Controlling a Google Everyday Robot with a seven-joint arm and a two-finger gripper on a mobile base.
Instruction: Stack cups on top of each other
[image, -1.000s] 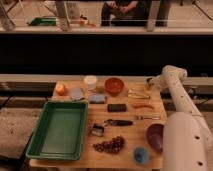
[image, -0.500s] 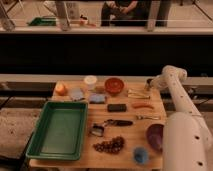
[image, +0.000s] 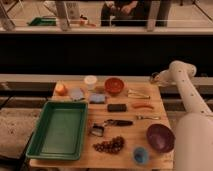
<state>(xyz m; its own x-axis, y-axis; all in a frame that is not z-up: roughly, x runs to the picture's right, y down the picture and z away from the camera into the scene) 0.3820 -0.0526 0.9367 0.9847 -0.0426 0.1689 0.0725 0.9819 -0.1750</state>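
Table with green tray, red bowl, blue cup; gripper at far-right corner.

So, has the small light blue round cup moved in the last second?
No. The light blue cup sits where it was, just left of the wide purple bowl. The gripper is by the wooden board's far right corner.

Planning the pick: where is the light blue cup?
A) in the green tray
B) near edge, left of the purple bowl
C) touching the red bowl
B: the light blue cup sits left of the purple bowl; the gripper is at the table's far right corner.
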